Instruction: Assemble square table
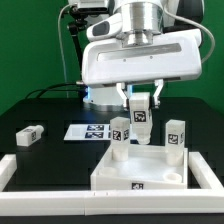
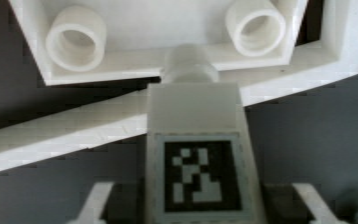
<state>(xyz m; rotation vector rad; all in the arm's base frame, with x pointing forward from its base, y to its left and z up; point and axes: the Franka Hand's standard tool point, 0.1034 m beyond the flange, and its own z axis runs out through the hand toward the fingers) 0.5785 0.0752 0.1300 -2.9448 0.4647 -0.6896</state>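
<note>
**A:** Exterior view first. What is the tool [image 1: 141, 104] carrying?

**B:** Its jaws are drawn narrow around a stubby white plastic leg with a black-and-white tag [image 1: 141, 119], which hangs upright just below them. Under the tool lies the white plastic square tabletop with a raised rim [image 1: 138, 172], flat on the black bench [image 1: 50, 108].

**A:** And the other legs?

**B:** Two upright tagged legs stand near the tool, one on each side [image 1: 118, 131] [image 1: 176, 132]. A third leg lies on its side [image 1: 28, 135], well away from the tool, to the left of the marker board [image 1: 84, 131].

**A:** Now the wrist view.

**B:** The held leg [image 2: 197, 150] fills the middle with its tag facing the camera. A finger [image 2: 99, 205] flanks each side. Contact at the pads is hard to see, but it looks gripped. Past the leg's far end are the tabletop's rim [image 2: 158, 62] and two round holes [image 2: 73, 40].

**A:** How will the leg handle?

**B:** I judge it to be light, rigid and smooth, so it could slip or twist. It is best held on the flat sides at mid-length, leaving the end free. The tabletop looks stiff but light, and may slide if pushed.
</note>
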